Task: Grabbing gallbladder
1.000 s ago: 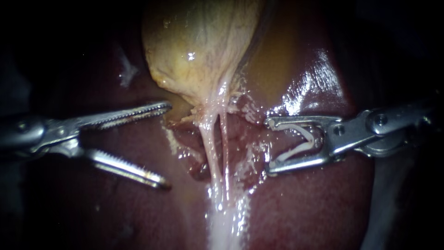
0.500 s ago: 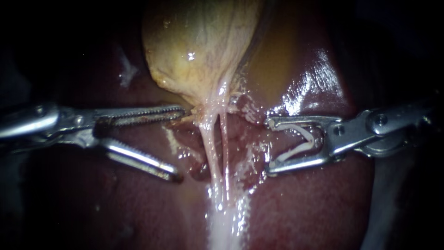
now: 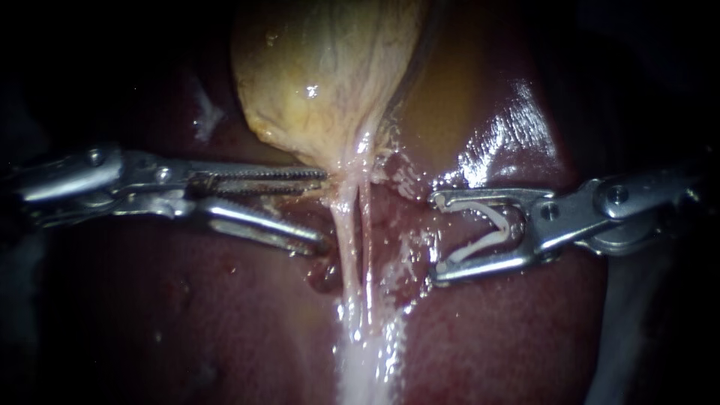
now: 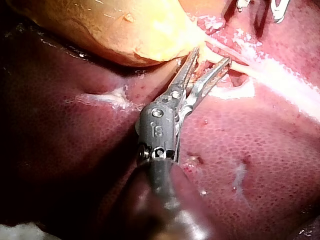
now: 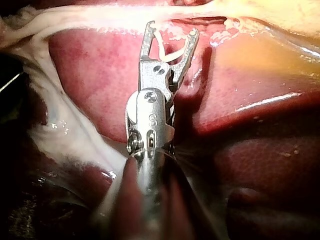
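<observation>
Firstly, endoscope, gallbladder (image 3: 322,75): pale yellow, glistening sac lying on the dark liver (image 3: 225,315), tapering to a neck from which whitish tubes (image 3: 349,255) run down.
Endoscope, left instrument (image 3: 321,210): serrated jaws moderately parted, with a gap showing between them; upper jaw against the neck, lower jaw beside the tubes; nothing pinched.
Endoscope, right instrument (image 3: 437,238): well apart from the sac, jaws spread and holding a white clip (image 3: 495,225) between them.
Left wrist, left instrument (image 4: 211,56): tips straddle the pale tissue at the sac's tapered end.
Right wrist, right instrument (image 5: 172,28): clip seated across both jaws, short of the white strands.
Handling: probably soft, wet, slippery and thin-walled; likely to tear if squeezed hard.
Hold: best at the neck, with a full bite, clear of the tubes.
</observation>
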`<state>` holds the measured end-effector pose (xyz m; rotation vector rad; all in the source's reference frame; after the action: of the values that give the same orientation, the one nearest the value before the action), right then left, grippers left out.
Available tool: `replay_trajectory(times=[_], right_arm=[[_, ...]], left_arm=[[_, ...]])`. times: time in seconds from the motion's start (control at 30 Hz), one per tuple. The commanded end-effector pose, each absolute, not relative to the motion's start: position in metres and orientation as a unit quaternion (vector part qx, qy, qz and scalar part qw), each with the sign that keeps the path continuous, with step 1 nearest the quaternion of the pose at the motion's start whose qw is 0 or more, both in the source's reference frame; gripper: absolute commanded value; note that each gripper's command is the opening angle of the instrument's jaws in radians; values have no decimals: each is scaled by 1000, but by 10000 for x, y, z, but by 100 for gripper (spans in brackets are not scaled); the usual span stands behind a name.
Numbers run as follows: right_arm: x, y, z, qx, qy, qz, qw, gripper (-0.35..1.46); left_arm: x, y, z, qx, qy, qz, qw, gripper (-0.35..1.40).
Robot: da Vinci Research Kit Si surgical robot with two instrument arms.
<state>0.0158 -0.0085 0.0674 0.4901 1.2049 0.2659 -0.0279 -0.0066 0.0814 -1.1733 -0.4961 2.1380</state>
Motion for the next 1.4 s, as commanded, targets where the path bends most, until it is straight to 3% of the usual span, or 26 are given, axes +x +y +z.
replay_trajectory(times=[0.03,0.33,0.43,0.7,1.4], right_arm=[[158,-85,674,227,559,123,788,50],[159,-85,674,227,559,123,788,50],[159,-85,673,227,559,123,788,50],[159,-85,673,228,559,123,788,50],[159,-85,673,227,559,124,788,50]], left_arm=[[-278,-64,814,-446,-190,814,320,29],[-267,-54,824,-437,-188,819,321,30],[-266,-53,825,-434,-186,821,321,19],[-262,-53,816,-432,-183,822,324,-33],[-244,-68,782,-412,-200,810,367,-35]])
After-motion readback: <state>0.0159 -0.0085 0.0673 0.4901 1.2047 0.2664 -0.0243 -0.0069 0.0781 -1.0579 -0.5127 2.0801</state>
